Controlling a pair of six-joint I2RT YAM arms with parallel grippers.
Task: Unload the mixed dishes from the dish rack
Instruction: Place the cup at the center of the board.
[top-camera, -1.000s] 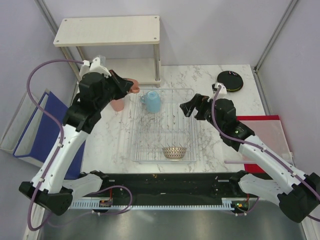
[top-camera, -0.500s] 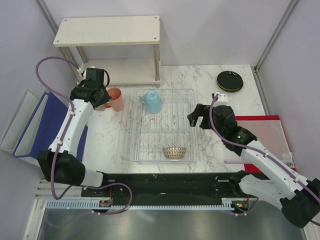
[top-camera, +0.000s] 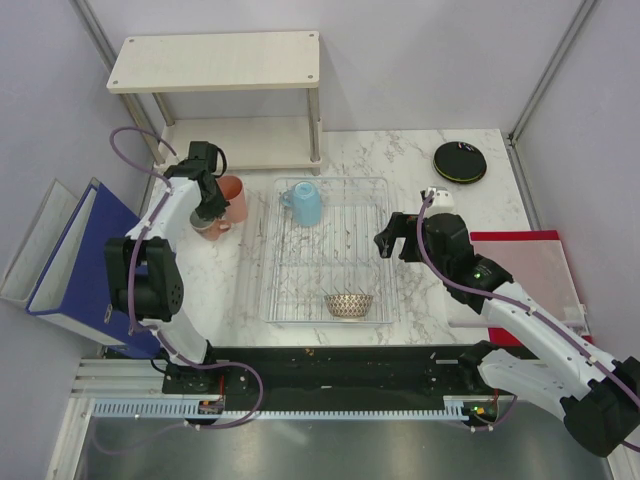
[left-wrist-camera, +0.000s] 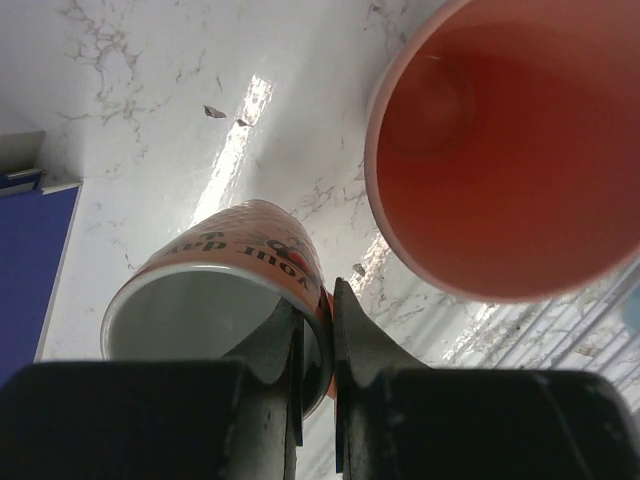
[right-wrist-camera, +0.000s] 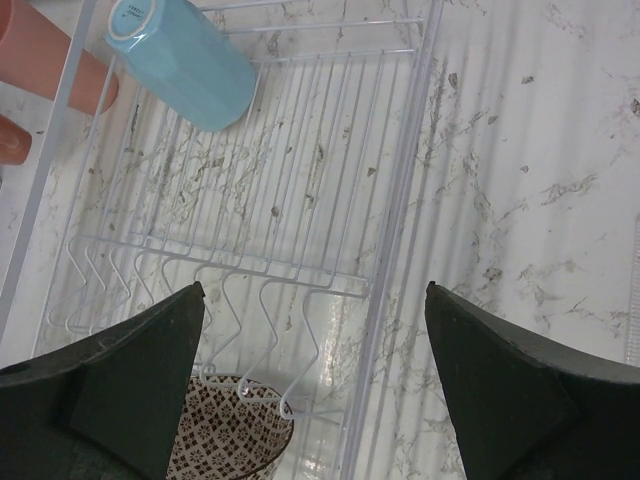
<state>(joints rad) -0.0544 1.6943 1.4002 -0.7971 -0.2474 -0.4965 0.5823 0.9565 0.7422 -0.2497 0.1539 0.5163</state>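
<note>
- A robotics lab test cell, dressed up as a kitchen counter
- Plain pale grey partition walls (top-camera: 420, 60) and bare aluminium frame posts (top-camera: 538, 85) close in the space
- Two robot arms, the left arm (top-camera: 178, 205) and the right arm (top-camera: 470, 270), are bolted to a black base rail (top-camera: 330, 362) at the table's near edge
- A marble-patterned tabletop (top-camera: 215, 290) carries a wire dish rack (top-camera: 335, 250) and a two-tier wooden shelf (top-camera: 215, 60)

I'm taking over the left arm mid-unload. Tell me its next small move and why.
Probably open the left gripper and release. It pinches the wall of the printed mug, one finger inside, one outside; the mug is already out of the dish rack, on or just above the marble table beside the salmon cup. Whether its base is down I cannot tell, so open slowly.
</note>
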